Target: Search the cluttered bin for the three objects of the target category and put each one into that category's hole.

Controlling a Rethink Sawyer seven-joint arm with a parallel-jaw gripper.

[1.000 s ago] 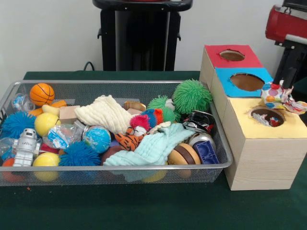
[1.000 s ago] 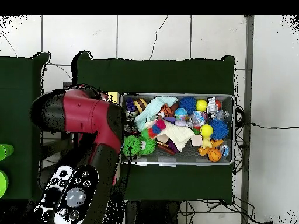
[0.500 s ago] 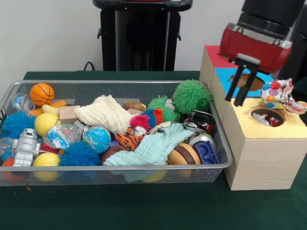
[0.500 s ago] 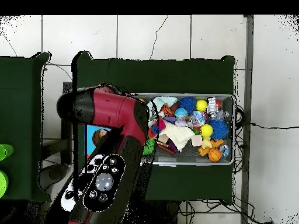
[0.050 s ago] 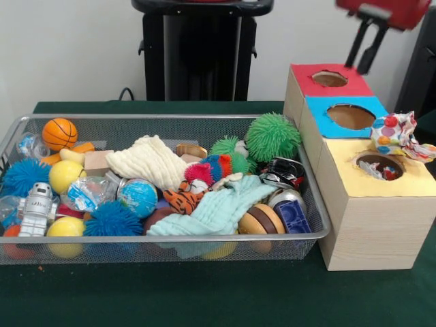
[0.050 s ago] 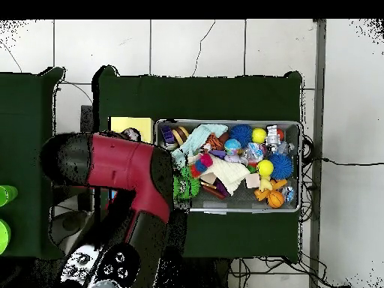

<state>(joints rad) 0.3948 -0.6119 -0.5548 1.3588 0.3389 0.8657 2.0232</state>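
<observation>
- No text, label, brand, number or sign can be read in either view.
- The crushed cans (image 5: 283, 172) at the mesh bin's (image 5: 163, 249) 3 o'clock end bear print, too small to make out.
- The wooden box's (image 5: 371, 231) coloured tops are unmarked.

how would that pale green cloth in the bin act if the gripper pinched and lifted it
The pale green cloth lies draped and folded over other toys, so it would likely hang limp. It probably weighs little. It overlaps the tiger-striped toy, so lifting could drag neighbours along.
</observation>
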